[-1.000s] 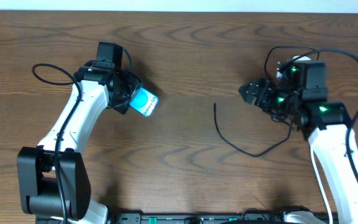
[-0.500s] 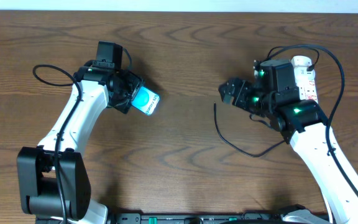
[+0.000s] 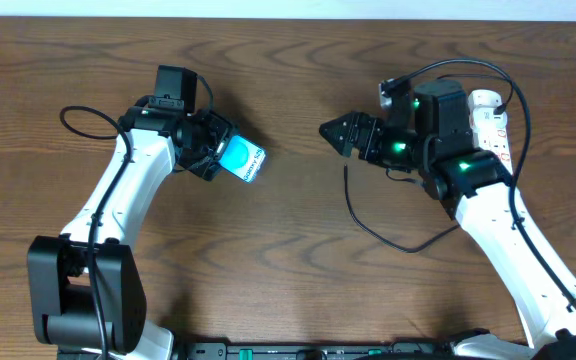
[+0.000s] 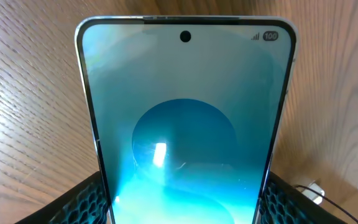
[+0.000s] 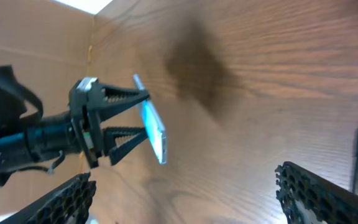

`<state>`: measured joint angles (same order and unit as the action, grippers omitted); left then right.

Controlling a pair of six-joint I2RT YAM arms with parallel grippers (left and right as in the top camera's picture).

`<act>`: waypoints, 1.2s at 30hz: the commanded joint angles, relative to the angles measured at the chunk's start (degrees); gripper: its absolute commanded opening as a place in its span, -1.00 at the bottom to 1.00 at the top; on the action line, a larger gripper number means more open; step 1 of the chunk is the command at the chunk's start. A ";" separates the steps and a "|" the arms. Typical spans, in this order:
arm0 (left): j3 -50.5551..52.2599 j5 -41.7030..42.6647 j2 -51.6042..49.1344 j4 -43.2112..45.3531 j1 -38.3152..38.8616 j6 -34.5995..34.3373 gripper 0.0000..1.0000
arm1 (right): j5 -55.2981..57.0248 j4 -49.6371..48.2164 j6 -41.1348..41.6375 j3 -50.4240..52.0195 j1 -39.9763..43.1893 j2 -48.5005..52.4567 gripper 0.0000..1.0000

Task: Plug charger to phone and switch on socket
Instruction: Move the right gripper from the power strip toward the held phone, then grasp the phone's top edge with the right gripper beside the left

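The phone [image 3: 245, 162], turquoise screen lit, is lifted off the table with my left gripper [image 3: 218, 157] shut on its lower end. In the left wrist view the phone [image 4: 185, 118] fills the frame between the two fingers [image 4: 79, 205]. My right gripper [image 3: 330, 133] hovers open right of the phone, holding nothing. From the right wrist the phone [image 5: 154, 134] shows edge-on in the left gripper [image 5: 114, 121], beyond my open right gripper [image 5: 188, 199]. The charger [image 3: 373, 232] lies slack on the table, its tip [image 3: 346, 171] below the right gripper. The socket [image 3: 490, 118] peeks out behind the right arm.
Brown wooden table [image 3: 288, 290]. A looped black arm cable [image 3: 78, 118] sticks out left of the left arm. The right arm's cables arch above the socket [image 3: 468, 68]. The charger tip [image 5: 356, 155] shows at the right edge of the right wrist view.
My right arm has swung left toward the phone, uncovering the socket, and its jaws have spread a little wider. The left gripper has shifted the phone slightly right.
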<state>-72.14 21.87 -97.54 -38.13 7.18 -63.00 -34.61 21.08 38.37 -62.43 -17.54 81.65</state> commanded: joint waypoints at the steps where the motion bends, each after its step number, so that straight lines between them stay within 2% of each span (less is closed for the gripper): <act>1: -1.49 2.73 0.11 0.98 -0.17 -0.13 -0.85 | -4.15 -0.63 -1.25 -0.76 -1.99 0.20 0.87; 8: -1.49 8.15 0.11 3.85 -0.17 -1.90 -0.86 | -4.11 -1.77 -3.56 -0.76 -2.89 1.18 0.88; 16: -1.49 12.79 0.11 4.63 -0.17 -2.47 -0.85 | -4.13 -3.54 -4.42 -0.76 -3.32 6.01 0.80; 27: -1.49 13.75 0.11 4.81 -0.11 -2.99 -0.86 | -1.62 -7.63 -4.81 -0.76 -7.58 9.22 0.72; 36: -1.49 13.14 0.11 4.87 -0.07 -10.91 -0.85 | 1.29 -7.89 -4.81 -0.76 -8.07 9.44 0.67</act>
<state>-72.14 34.35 -97.54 -33.54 7.18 -69.91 -34.81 13.41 34.48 -62.43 -25.21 90.41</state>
